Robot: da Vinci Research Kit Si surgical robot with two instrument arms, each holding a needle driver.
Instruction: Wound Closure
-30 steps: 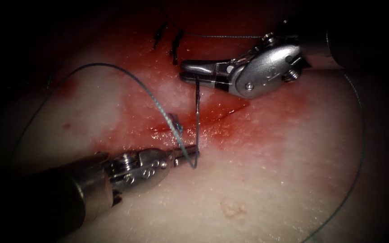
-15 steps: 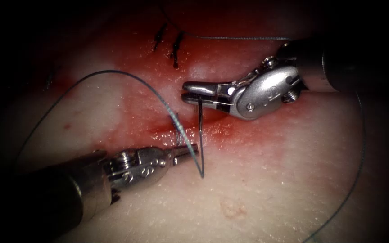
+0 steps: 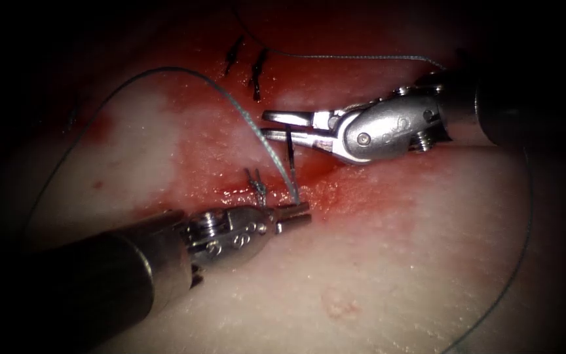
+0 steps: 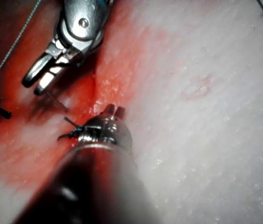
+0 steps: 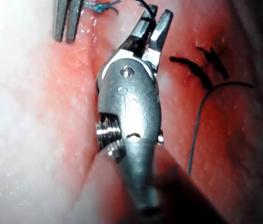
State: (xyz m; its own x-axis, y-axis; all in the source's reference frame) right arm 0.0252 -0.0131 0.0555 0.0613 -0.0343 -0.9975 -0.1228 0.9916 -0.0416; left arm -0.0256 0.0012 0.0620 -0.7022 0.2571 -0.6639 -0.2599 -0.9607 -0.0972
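Needle (image 3: 291, 164) in parted right gripper (image 3: 283, 126) | left gripper (image 3: 298, 214) slightly open, empty (knot (image 3: 257, 187) beside)

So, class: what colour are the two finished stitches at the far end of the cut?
Black, dark against the red tissue; the stitches show best in the right wrist view.

A small, faint pinkish blemish (image 3: 337, 305) with an uneven outline sits alone on pale, otherwise unmarked skin.

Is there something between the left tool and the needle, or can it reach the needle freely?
Nothing visible stands between them. The left tool already lies at the lower end of the needle, beside the cut, with the thread passing close by. The right tool is at the needle's upper end.
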